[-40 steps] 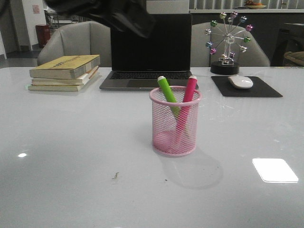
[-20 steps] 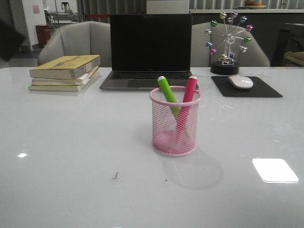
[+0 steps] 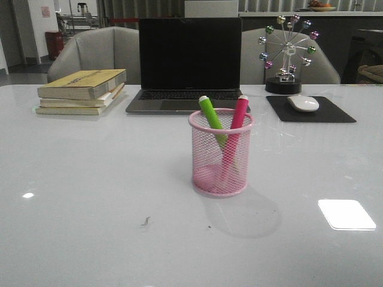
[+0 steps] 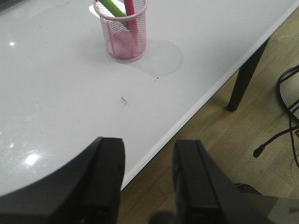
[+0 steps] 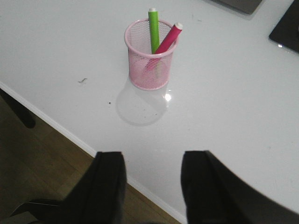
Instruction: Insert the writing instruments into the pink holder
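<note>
The pink holder point(image 3: 221, 152) stands upright on the white tabletop point(image 3: 90, 179), in front of the open laptop point(image 3: 189, 63). Both writing instruments are inside it: the green marker point(image 3: 211, 116) leans toward the books' side, the magenta marker point(image 3: 238, 115) leans toward the mouse pad's side, and their lower ends cross within the mesh. Each tip pokes above the holder's rim.

Relative to the holder, a stack of books point(image 3: 82, 91) lies well apart on the far left, a black mouse pad point(image 3: 311, 110) with a white mouse point(image 3: 303, 103) sits behind and to the right, and a ferris-wheel ornament point(image 3: 287, 54) stands behind the pad. A small dark speck point(image 3: 145, 221) lies on the tabletop nearer the camera than the holder.

A second ago a dark arm blurred across the top of the front view above the laptop; half a second ago only a dark shape remained at the left edge; now no arm shows there at all. The holder and markers have not shifted.

In the wrist views, the left tool point(image 4: 147, 182) hangs over the tabletop's near edge with its fingers spread and nothing between them. The right tool point(image 5: 154, 184) is likewise spread apart and empty, well back from the holder.
</note>
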`<move>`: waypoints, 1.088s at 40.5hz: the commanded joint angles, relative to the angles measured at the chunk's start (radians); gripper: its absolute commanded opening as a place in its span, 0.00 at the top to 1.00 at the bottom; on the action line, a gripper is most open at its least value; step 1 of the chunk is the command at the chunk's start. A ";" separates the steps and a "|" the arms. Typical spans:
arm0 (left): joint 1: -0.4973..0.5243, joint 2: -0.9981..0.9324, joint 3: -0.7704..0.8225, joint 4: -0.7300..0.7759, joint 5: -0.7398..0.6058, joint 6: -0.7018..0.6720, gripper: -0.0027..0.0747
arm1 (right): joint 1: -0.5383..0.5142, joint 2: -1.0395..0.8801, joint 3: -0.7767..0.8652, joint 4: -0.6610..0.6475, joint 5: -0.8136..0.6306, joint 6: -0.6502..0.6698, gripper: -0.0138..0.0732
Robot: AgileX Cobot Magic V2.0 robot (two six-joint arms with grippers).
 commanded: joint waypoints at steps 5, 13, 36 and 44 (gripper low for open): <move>0.000 -0.001 -0.025 -0.012 -0.069 -0.001 0.74 | -0.007 0.002 -0.023 0.001 -0.039 -0.003 0.70; 0.000 -0.001 -0.025 -0.012 -0.069 -0.001 0.85 | -0.007 0.002 -0.023 0.001 -0.039 -0.003 0.78; 0.152 -0.137 0.017 0.092 -0.126 -0.001 0.85 | -0.007 0.002 -0.023 0.000 -0.037 -0.003 0.78; 0.451 -0.332 0.204 0.092 -0.406 -0.001 0.85 | -0.007 0.002 -0.023 0.001 -0.037 -0.003 0.78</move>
